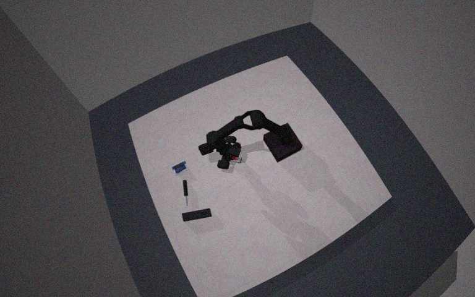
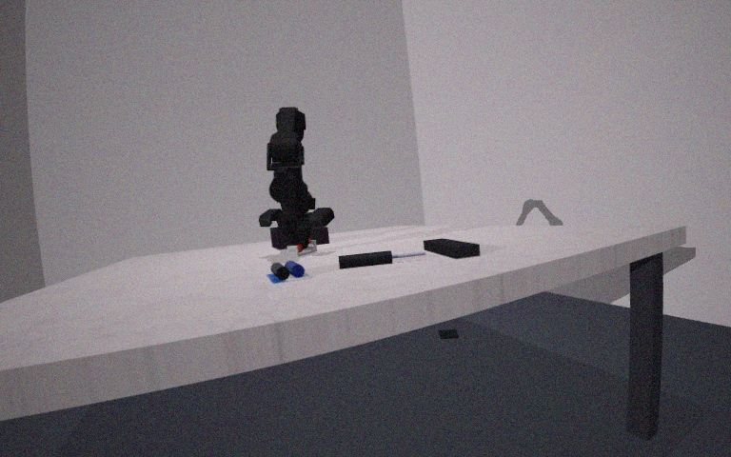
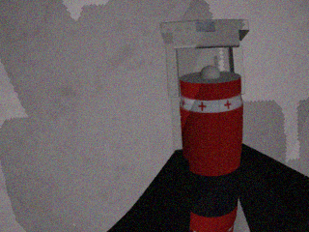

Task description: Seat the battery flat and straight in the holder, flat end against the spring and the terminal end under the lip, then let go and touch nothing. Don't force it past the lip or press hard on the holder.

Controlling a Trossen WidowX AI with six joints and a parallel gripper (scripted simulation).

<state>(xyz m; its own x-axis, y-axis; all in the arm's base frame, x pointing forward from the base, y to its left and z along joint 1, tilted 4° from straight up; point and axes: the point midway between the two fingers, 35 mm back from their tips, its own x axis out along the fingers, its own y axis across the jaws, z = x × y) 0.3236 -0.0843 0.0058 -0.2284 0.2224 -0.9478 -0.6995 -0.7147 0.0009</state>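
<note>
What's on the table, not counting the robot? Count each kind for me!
Red battery: 1
Battery holder: 1
Small cylinders, black and blue: 2
Blue piece under them: 1
Screwdriver: 1
Black block: 1
Total: 7
</note>
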